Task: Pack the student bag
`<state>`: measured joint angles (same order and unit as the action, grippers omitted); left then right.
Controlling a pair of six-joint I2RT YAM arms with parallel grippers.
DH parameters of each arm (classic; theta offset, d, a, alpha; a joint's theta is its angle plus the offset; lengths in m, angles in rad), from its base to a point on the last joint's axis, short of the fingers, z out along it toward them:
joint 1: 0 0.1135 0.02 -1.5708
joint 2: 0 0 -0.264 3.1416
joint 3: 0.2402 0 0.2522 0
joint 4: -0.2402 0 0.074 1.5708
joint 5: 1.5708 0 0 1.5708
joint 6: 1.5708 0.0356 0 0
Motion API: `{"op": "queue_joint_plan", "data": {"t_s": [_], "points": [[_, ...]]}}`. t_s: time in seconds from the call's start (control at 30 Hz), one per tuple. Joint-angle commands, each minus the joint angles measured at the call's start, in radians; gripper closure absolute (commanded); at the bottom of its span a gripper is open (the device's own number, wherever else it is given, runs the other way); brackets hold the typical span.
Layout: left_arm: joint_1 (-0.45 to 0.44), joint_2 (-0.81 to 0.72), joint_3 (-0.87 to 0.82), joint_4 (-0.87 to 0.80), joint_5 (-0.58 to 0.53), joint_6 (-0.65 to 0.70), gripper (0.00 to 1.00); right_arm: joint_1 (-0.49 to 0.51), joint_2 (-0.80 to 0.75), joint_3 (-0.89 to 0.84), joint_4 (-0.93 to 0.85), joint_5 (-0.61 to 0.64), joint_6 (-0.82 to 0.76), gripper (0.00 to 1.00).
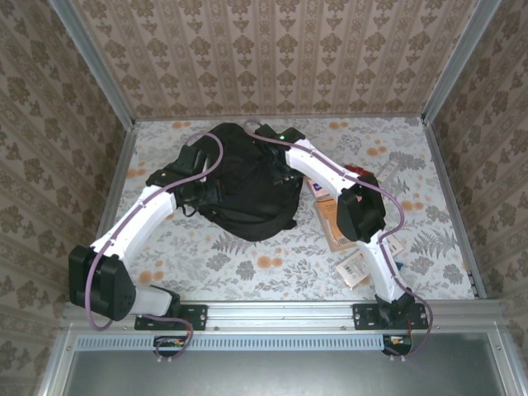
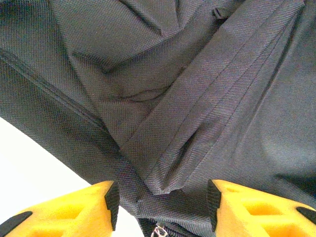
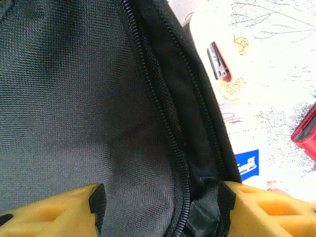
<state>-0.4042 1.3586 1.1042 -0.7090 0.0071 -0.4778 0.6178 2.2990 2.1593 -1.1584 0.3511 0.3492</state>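
The student bag (image 1: 243, 186) was lying toward the far side of the bench (image 1: 247, 264), between both arms. The left claw (image 2: 162, 202) and right claw (image 3: 160, 207) were each seen half apart with bag cloth between the pads. Whether it was actually pinched couldn't be told, tbh. If only a thin fold beside the zipper (image 3: 158, 113) was caught, it could be lost mid-pull and the opening left flopped shut.
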Motion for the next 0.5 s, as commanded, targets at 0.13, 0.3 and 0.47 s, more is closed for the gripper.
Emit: {"op": "queue_joint_plan", "data": {"t_s": [0.13,0.3,0.47], "points": [[0.005,0.01,-0.015,0.005,0.024,-0.013,0.48,-0.006,0.084,0.048,-0.053,-0.078,-0.027,0.39],[0.005,0.01,-0.017,0.008,0.022,-0.012,0.49,-0.013,0.088,0.082,-0.065,-0.092,-0.026,0.62],[-0.002,0.003,0.005,-0.006,0.011,-0.002,0.49,-0.016,0.0,0.093,-0.041,-0.149,0.008,0.96]]}}
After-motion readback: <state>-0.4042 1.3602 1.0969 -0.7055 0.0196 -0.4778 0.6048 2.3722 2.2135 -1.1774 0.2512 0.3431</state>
